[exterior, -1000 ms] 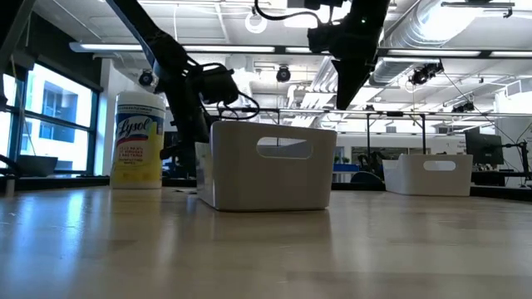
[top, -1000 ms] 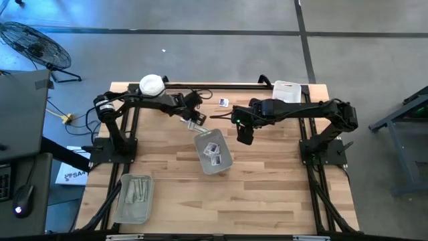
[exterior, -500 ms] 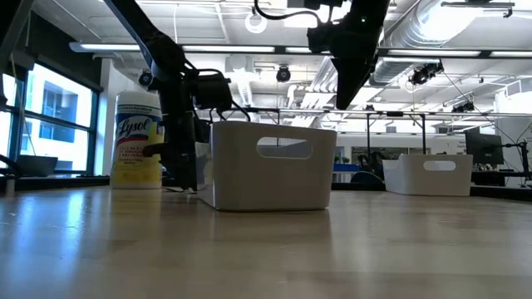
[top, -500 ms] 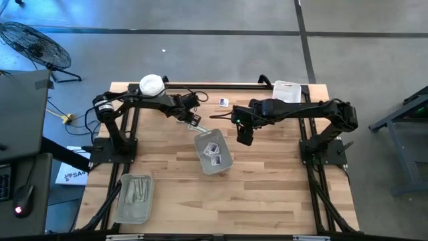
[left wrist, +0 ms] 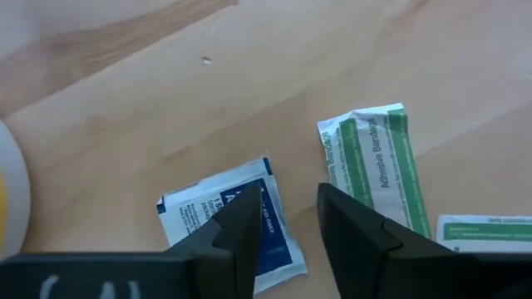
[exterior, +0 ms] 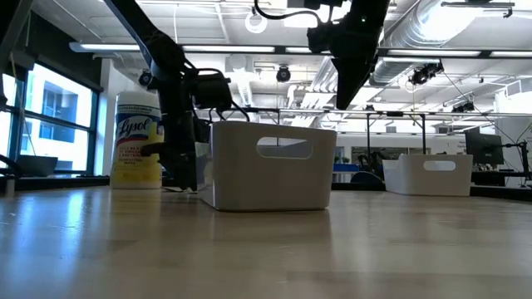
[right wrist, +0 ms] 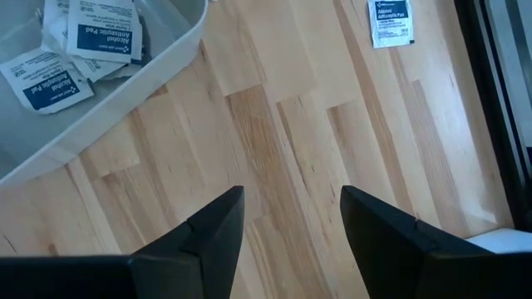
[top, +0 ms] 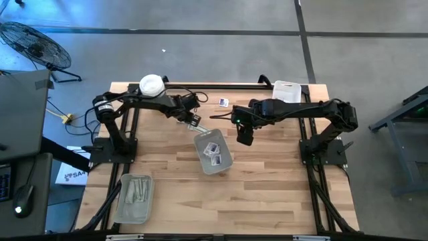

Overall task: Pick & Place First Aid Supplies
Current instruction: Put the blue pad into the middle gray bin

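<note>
In the left wrist view a white and blue packet (left wrist: 218, 218) and a green adhesive bandage strip (left wrist: 371, 166) lie flat on the wooden table, and a third packet (left wrist: 486, 232) shows at the edge. My left gripper (left wrist: 288, 195) (top: 194, 122) points steeply down over them, open, with the blue packet's edge partly in its gap. One finger (left wrist: 241, 224) stands over the blue packet's edge. The clear tray (top: 199, 144) beside it holds several white packets (top: 212, 150). My right gripper (top: 244, 137) (right wrist: 291, 216) hangs open, high above the table right of the tray. My left gripper comes from above, and one fingertip covers the blue packet's near corner (left wrist: 264, 170). Whether it touches the packet, I cannot tell. The packet lies flat on the table.
One more white packet (top: 223, 102) (right wrist: 389, 21) lies at the far side. A second tray (top: 120, 201) with green strips sits at the near left. A round tub (top: 152, 85) (exterior: 139, 137) stands at the far left and a white bin (top: 287, 90) at the far right.
My left gripper has turned a little, and its fingertips have shifted a little sideways just above the table beside the tray's far end. Its gap looks the same.
</note>
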Available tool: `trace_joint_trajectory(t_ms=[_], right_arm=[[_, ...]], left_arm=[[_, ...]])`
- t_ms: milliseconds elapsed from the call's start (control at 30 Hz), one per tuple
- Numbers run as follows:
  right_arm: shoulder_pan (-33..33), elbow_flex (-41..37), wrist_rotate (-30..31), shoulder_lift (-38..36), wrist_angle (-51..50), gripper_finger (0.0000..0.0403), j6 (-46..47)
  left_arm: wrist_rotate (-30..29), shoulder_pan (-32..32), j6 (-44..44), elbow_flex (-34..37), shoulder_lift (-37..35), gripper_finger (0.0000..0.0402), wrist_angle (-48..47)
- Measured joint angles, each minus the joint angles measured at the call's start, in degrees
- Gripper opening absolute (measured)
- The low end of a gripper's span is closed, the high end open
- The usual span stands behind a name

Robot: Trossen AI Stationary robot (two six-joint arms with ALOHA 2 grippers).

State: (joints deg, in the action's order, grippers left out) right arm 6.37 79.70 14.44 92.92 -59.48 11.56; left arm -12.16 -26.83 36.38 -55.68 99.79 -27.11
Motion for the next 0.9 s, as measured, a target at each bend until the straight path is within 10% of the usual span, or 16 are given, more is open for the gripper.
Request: trace_joint_trajectory(t_ms=[400, 900], right_arm=[[0.01, 0.00, -0.02, 0.00, 0.04, 0.0195, 0.30], [0.00, 0.00, -0.04, 0.00, 0.00, 0.0195, 0.19]], left_arm=[[-0.04, -0.11, 1.42, -0.02, -0.09, 0.0006, -1.57], [-1.04, 4.14, 0.98, 0.09, -5.17, 0.0001, -1.92]])
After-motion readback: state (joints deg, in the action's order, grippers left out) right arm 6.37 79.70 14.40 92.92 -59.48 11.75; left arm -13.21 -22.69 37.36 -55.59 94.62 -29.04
